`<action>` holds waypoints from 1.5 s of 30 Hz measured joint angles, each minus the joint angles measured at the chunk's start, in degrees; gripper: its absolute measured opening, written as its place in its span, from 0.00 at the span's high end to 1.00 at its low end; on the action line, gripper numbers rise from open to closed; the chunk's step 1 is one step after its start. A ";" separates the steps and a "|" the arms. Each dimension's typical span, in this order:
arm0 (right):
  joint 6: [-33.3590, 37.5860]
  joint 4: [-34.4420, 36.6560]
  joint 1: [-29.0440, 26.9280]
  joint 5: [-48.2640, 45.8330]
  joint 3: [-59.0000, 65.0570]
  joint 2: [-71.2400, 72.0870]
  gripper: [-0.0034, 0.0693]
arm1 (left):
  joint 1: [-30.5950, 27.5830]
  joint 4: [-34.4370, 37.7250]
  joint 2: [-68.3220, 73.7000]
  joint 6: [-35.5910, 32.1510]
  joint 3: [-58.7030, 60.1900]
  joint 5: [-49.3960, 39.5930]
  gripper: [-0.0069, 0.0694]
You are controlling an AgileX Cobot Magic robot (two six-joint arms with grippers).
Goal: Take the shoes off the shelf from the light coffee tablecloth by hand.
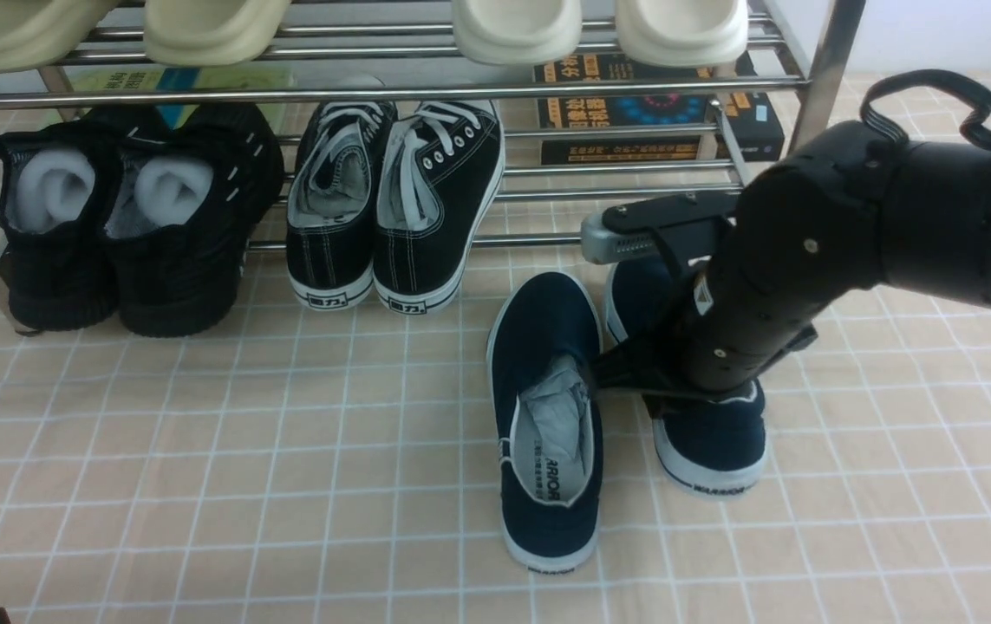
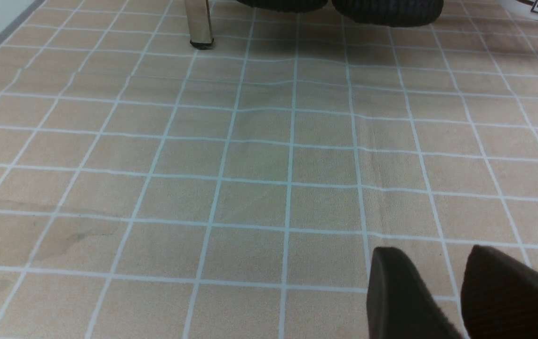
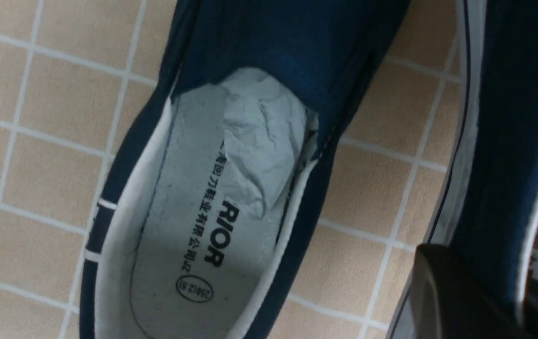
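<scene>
Surface: light coffee tablecloth [image 1: 200, 433], beige with a white grid, lay flat across the whole foreground.
Shoes: the left navy shoe [image 1: 544, 338] rested on the cloth and the right one was held with its heel raised in front of the shelf [image 1: 374, 91], clear of its tubes, toes toward it and heels toward the camera.
Left-lying shoe: this one [image 1: 547, 529] sat on its sole with grey paper showing in the opening, just beside its mate; a strip of cloth showed between them.
Right-lying shoe: the mate [image 1: 712, 442] was directly beneath the right hand [image 1: 625, 373], much of it hidden by the arm.
Right hand: it was low over that shoe. One finger [image 3: 452, 292] lay against the outside of the shoe wall facing the other shoe. It and its partner clamped the wall between them.
Left hand: the left hand [image 2: 438, 273] hung over bare cloth, well apart from the pair, fingers spread around nothing.
Shelf contents: black lace-up sneakers [image 1: 395, 208] and all-black shoes [image 1: 131, 225] leaned on the lower tubes, with cream slippers [image 1: 512, 26] above.
</scene>
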State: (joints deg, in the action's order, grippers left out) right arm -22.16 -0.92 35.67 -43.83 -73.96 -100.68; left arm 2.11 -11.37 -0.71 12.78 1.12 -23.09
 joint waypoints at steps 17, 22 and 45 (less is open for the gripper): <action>-0.30 3.41 0.00 4.28 -0.06 -3.90 0.79 | 0.00 0.00 0.00 0.00 0.00 0.00 0.59; -0.30 4.74 0.00 3.80 -0.10 -3.90 0.70 | 0.00 0.00 0.00 0.00 0.00 0.00 0.59; 15.86 6.15 0.00 -25.98 -8.91 14.22 0.79 | 0.00 0.00 0.00 0.00 0.00 0.00 0.59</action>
State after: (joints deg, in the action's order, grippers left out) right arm -6.30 5.24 35.67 -69.81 -82.87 -86.46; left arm 2.11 -11.37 -0.71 12.78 1.12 -23.09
